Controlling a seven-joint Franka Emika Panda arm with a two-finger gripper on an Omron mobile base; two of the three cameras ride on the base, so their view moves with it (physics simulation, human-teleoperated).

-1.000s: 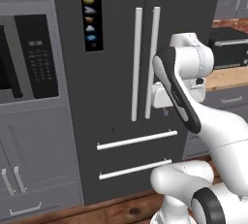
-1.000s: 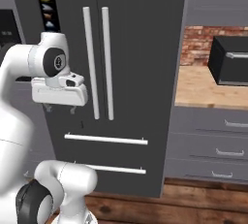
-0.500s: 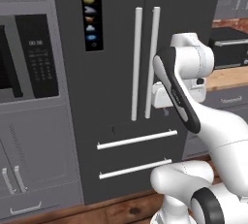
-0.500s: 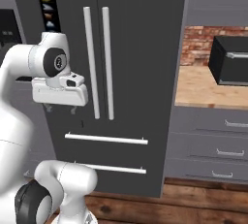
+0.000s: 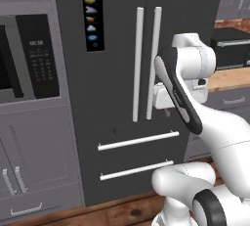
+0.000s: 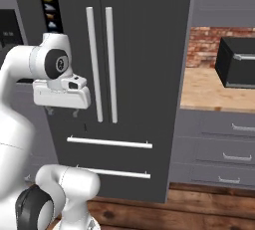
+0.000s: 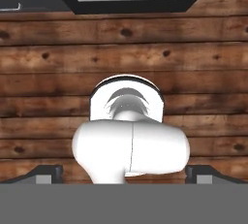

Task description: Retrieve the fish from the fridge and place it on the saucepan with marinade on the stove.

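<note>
The tall dark grey fridge [image 5: 117,49] [image 6: 144,50] stands straight ahead with both doors shut, its two long silver bar handles [image 5: 146,63] [image 6: 99,64] side by side. Two bottom drawers [image 5: 136,140] [image 6: 109,143] are also shut. My gripper [image 5: 168,111] [image 6: 62,113] [image 7: 124,173] hangs in front of the doors at lower-handle height, pointing down at the floor, open and holding nothing. The fish is hidden behind the shut doors. The saucepan, the marinade and the stove are out of view.
A built-in black microwave sits left of the fridge, with grey cabinets [image 5: 29,171] under it. To the right, a black toaster oven [image 6: 239,62] stands on a wooden counter [image 6: 209,89] above grey drawers [image 6: 219,149]. Below is wooden floor [image 7: 126,48].
The left base view has shifted very slightly, so the base has crept. The arm keeps its pose and the fridge doors stay shut.
</note>
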